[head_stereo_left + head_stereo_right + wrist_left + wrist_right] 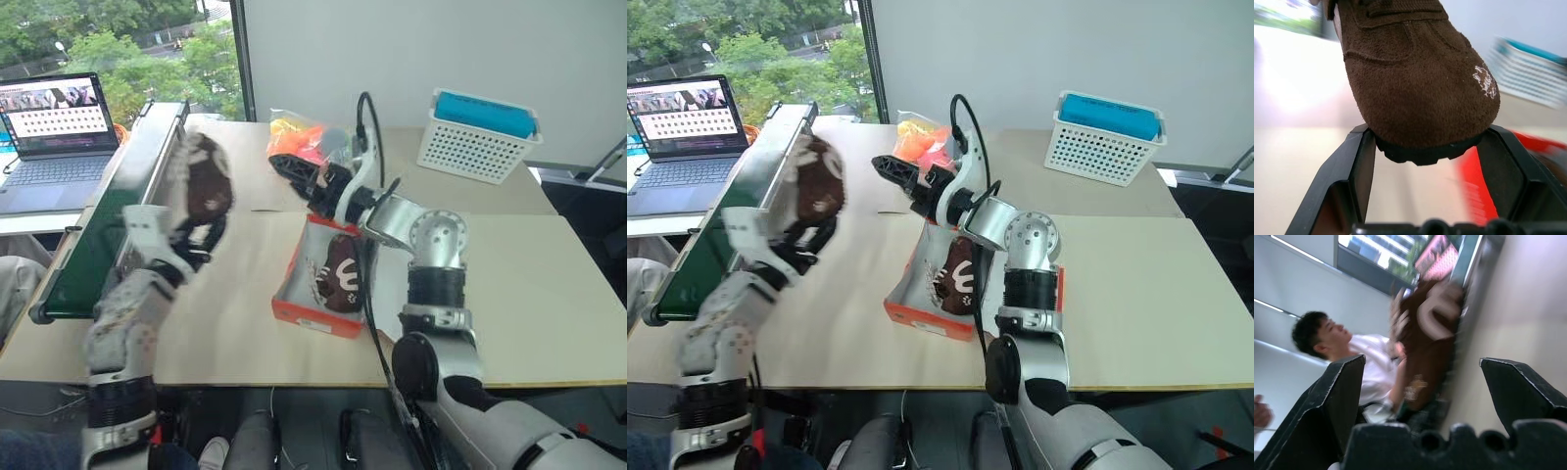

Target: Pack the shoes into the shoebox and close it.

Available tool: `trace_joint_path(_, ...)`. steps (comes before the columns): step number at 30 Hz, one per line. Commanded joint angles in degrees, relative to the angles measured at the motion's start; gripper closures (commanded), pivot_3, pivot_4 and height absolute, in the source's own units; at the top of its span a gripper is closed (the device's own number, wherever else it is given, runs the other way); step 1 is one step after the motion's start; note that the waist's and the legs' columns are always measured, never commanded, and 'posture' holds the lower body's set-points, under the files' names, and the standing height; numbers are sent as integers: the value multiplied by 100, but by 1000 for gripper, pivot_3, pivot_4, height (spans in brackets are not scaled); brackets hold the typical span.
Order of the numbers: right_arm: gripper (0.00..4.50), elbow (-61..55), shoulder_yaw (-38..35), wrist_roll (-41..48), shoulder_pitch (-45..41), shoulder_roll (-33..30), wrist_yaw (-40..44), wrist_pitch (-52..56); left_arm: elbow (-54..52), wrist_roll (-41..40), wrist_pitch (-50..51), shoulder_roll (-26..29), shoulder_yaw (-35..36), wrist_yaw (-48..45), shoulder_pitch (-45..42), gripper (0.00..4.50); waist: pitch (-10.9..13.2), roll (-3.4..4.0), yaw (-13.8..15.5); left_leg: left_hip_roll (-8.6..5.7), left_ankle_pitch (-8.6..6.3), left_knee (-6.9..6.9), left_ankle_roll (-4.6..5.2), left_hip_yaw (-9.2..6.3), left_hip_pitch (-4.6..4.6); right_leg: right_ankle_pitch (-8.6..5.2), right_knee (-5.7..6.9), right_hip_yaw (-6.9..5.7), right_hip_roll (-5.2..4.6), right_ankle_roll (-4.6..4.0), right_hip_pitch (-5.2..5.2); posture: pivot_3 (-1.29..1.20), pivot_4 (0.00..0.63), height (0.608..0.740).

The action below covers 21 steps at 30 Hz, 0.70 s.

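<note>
the left gripper [196,240] is clamped on 1 small dark brown suede shoe with a white paw-print mark [206,181], its 2 black fingers [1359,161] pressing either side of the black sole, the shoe lifted above the pale wooden table [549,284] at about 10 o'clock from the box. the orange-red rectangular cardboard shoebox with a white inside [312,315] sits open near the table's middle, and the other dark brown shoe with white marks [338,274] lies inside it. the right gripper [299,176] hangs at 12 o'clock of the box, above its far end, its 2 fingers [1334,396] spread wide with nothing between them. beside it, farther back, lies a crinkled orange and clear plastic bag [299,137]. a white lattice plastic basket holding a teal block [480,132] stands at 2 o'clock, well apart from the box. a dark green conveyor belt [108,220] runs along the table's left edge, with an open laptop [54,127] beyond it. a person in a white shirt [1374,372] shows in the right wrist view.
</note>
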Motion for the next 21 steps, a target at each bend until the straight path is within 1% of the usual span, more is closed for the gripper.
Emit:
trace_joint_path(1, 0, 234, -88, 354, -387, 256, -152, 190, -468, -89, 4, -87, -314, -175, -262, 1498, 0, 0, -23, -2, 0, 0, 1, -1, -3, 1, -1, 0, 2, 2, -1, 0, 150, 740)
trace_joint_path(6, 0, 363, 18, 333, -374, 188, -104, 181, -538, -94, 103, -233, -652, -217, -267, 1498, 0, 0, -89, -3, 0, 0, 1, -7, 3, 0, -3, 6, 10, 2, -4, 0, 150, 740)
trace_joint_path(12, 0, 437, 65, 244, -343, 124, -78, 112, -619, -93, 168, -255, -715, -182, -246, 1498, 0, 0, -81, -3, 1, 3, 2, -14, 2, 0, -2, 5, 10, 3, -3, 0, 150, 740)
trace_joint_path(16, 0, 778, -92, 150, -478, -154, -40, -110, -625, -119, 204, -241, -686, -188, -240, 1498, 0, 0, -82, -3, 1, 3, 2, -18, 2, 0, -2, 5, 11, 3, -3, 0, 150, 740)
trace_joint_path(21, 0, 666, -363, 367, -675, -564, -197, -52, -707, -137, 269, -249, -674, -152, -189, 1498, 0, 0, -59, -3, 1, 4, 2, -21, 0, -1, -4, 4, 11, 3, -2, 0, 150, 740)
